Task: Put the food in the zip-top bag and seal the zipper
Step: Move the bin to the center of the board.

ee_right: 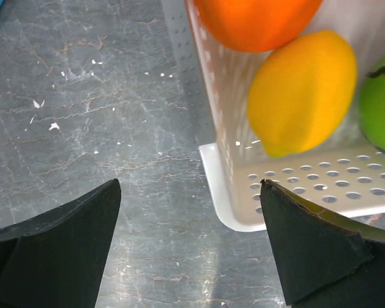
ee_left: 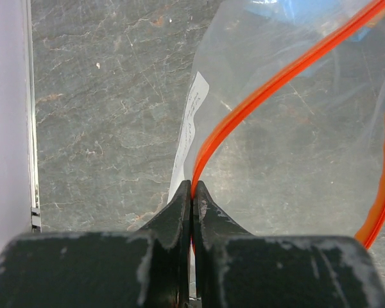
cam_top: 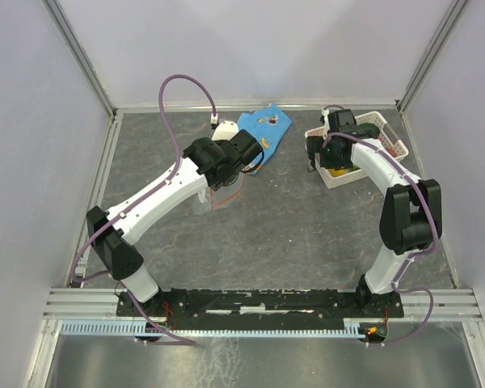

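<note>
My left gripper (ee_left: 192,183) is shut on the orange-red zipper (ee_left: 276,80) strip of the clear zip-top bag (ee_left: 295,147), holding the mouth up over the grey table; the bag's white label (ee_left: 194,106) hangs by the fingers. In the top view the bag (cam_top: 218,198) hangs under the left gripper (cam_top: 250,162). My right gripper (ee_right: 190,186) is open and empty, over the near left corner of the white basket (ee_right: 231,192). The basket holds food: an orange fruit (ee_right: 256,22), a yellow lemon (ee_right: 301,93) and a green fruit (ee_right: 380,102).
A blue patterned cloth (cam_top: 265,125) lies at the back of the table, just behind the left gripper. The white basket (cam_top: 392,133) stands at the back right. Metal frame rails run along the table's left edge (ee_left: 31,128).
</note>
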Motion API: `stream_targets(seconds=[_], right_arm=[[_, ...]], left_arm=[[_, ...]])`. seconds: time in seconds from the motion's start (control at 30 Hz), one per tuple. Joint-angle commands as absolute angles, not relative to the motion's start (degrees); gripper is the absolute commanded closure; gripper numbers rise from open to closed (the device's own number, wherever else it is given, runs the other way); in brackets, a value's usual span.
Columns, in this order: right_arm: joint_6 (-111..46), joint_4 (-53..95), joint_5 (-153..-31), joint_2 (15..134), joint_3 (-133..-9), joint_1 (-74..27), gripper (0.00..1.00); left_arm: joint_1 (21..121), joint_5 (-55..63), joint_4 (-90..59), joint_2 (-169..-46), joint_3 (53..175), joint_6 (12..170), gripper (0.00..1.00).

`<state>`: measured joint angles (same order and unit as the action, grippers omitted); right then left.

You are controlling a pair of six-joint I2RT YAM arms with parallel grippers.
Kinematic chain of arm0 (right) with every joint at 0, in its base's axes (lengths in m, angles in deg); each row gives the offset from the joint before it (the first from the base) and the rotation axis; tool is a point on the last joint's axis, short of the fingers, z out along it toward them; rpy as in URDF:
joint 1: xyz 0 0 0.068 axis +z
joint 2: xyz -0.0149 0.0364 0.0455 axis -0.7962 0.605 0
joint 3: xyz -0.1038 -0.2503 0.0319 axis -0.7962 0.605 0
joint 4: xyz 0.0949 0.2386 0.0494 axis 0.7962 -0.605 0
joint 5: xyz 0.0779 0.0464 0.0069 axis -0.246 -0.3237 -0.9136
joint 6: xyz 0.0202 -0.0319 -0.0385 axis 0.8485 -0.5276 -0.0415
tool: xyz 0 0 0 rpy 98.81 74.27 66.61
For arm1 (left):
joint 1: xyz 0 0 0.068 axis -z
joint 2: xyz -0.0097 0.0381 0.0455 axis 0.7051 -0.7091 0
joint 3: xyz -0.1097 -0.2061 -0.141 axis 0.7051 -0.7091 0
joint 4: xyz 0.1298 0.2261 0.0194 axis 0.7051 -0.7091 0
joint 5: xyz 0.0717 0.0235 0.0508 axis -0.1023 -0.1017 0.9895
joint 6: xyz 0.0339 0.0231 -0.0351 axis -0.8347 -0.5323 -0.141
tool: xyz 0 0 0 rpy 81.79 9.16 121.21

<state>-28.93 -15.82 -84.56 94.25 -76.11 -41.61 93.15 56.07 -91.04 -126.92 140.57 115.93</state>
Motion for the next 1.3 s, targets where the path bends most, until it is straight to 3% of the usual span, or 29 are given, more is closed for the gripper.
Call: stream_targets(seconds=[0.0, 0.57, 0.8, 0.97, 1.27], right_arm=[[-28.4, -15.7, -88.7, 93.9, -76.0, -41.3, 0.03], [-20.7, -18.2, -96.7, 82.6, -59.9, -38.6, 0.09], [-21.7, -19.8, -98.4, 76.6, -59.4, -37.6, 0.06], [-26.6, -23.6, -90.1, 76.4, -66.2, -38.7, 0.01], [-28.2, -23.0, -76.0, 81.2, -72.2, -45.3, 0.01]], left_arm=[[92.8, 58.2, -90.2, -127.1, 141.7, 113.6, 0.97], [92.6, 57.5, -88.4, -127.3, 139.9, 113.0, 0.97], [92.6, 56.2, -87.5, -127.4, 139.5, 112.8, 0.97], [92.7, 54.8, -86.5, -127.2, 139.4, 112.2, 0.97], [92.6, 52.8, -85.5, -127.2, 139.5, 111.4, 0.97]])
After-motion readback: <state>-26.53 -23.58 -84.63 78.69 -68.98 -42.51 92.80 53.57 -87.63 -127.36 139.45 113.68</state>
